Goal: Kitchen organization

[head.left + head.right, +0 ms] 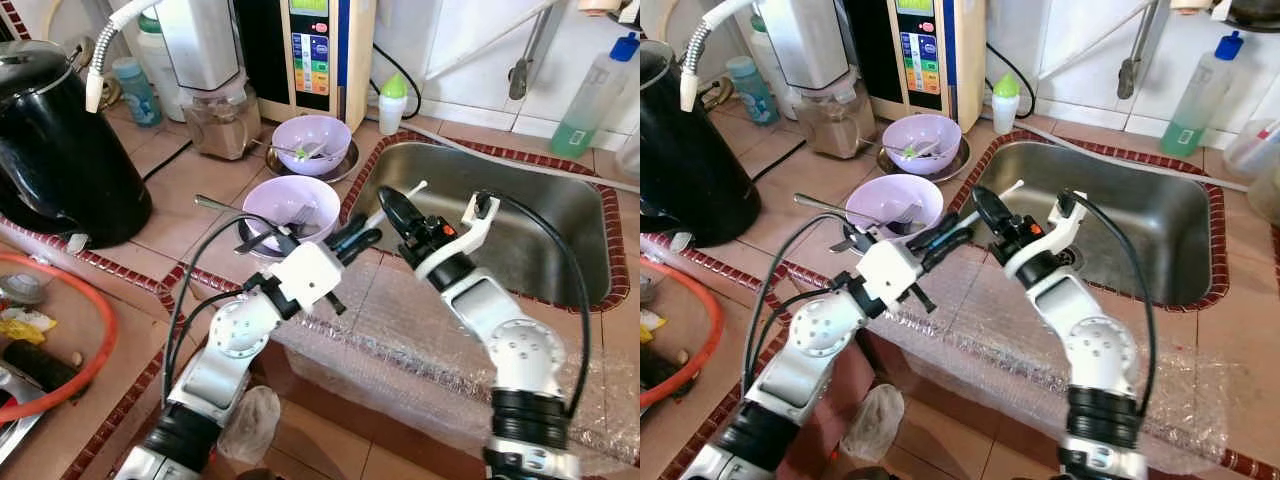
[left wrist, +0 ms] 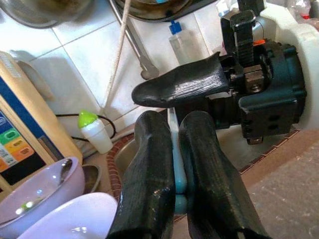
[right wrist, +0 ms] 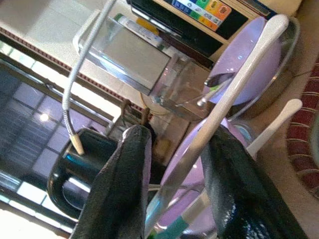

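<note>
Left gripper (image 1: 362,239): we see it clenched on a thin white utensil handle with a teal section (image 2: 175,164), fingers (image 2: 149,169) pressed against it from both sides, at the counter edge between the near bowl and the sink.
Right gripper (image 1: 392,212): fingers spread, nothing clamped. We see the white handle (image 3: 234,84) running through the gap between them, tip to tip with the left gripper.
White handle: held in the air, its rounded end (image 1: 418,186) poking out over the sink's near-left corner.
Near lilac plastic bowl (image 1: 291,205): on the tiled counter just behind the left gripper, metal cutlery lying in it.
Far lilac plastic bowl (image 1: 312,140): further back, sitting in a metal dish, utensils inside.
Stainless steel sink (image 1: 540,215): right of the bowls, red-brown tile border around it.
Clear bubble wrap sheet (image 1: 400,340): draped over the counter's front edge under both arms.
Black electric kettle (image 1: 55,140): far left on the counter.
Orange plastic ring-shaped rim (image 1: 95,340): lower left, scraps inside.
Back wall: small white bottle with green cap (image 1: 393,103), clear bottle with green liquid and blue cap (image 1: 590,100), control-panel appliance (image 1: 310,50).
</note>
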Controlling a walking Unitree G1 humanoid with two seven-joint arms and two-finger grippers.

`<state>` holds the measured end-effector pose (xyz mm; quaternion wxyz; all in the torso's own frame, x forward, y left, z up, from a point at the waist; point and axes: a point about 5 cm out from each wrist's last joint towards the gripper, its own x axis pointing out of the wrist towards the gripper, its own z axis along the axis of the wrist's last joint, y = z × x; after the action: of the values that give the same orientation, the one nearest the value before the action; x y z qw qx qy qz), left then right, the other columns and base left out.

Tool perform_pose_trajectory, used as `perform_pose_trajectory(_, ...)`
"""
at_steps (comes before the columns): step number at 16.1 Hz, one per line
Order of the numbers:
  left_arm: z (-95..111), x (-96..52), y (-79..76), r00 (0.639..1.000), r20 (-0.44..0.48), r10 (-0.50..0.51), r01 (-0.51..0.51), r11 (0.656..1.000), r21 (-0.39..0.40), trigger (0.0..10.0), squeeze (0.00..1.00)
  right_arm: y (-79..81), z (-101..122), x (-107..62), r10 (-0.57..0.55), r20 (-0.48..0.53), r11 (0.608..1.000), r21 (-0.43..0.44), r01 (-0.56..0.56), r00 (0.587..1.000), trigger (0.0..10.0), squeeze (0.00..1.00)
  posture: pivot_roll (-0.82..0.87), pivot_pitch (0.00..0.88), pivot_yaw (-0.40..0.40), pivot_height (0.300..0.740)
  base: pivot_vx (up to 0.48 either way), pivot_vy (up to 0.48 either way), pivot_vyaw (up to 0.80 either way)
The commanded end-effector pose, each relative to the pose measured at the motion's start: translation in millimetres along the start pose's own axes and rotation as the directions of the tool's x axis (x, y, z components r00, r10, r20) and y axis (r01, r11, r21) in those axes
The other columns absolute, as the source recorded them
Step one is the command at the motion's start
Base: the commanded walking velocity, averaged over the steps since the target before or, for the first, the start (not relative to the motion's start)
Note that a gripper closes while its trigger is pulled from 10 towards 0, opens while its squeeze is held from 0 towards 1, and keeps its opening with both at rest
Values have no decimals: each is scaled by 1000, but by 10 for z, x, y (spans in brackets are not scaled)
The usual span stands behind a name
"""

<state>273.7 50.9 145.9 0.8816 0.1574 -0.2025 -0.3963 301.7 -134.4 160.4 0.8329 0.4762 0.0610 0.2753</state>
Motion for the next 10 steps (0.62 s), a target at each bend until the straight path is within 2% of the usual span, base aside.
perform_pose_trajectory(1, 21, 28, 27, 1000, 12, -3, 3, 1000, 14, 10000, 0, 85, 10, 61, 37, -26, 999, -6, -37, 999, 0, 0, -124, 0, 77, 740, 0, 0, 0)
perform_pose_trajectory(4, 25, 120, -29, 997, 45, -65, 65, 998, 5, 10000, 0, 91, 192, 176, -13, -66, 995, -99, 7, 998, 0, 0, -162, 0, 91, 740, 0, 0, 0)
perform_pose_trajectory(6, 37, 135, -56, 994, 59, -92, 93, 996, -3, 10000, 0, 37, 237, 214, -48, -51, 993, -113, 42, 998, 0, 0, -153, 0, 77, 740, 0, 0, 0)
perform_pose_trajectory(7, 39, 132, -55, 994, 61, -95, 96, 995, -6, 10000, 278, 37, 236, 232, -49, -37, 993, -105, 45, 998, 0, 0, -139, 0, 58, 740, 0, 0, 0)
perform_pose_trajectory(8, 48, 117, -34, 994, 68, -87, 88, 996, -11, 10000, 1000, 71, 223, 269, -37, 0, 997, -74, 37, 999, 0, 0, -121, 0, 43, 740, 0, 0, 0)
perform_pose_trajectory(10, 3, 72, 58, 997, 52, -54, 54, 998, 20, 10000, 1000, 120, 180, 358, -29, 96, 1000, 15, 27, 995, 0, 0, -67, 0, 10, 740, 0, 0, 0)
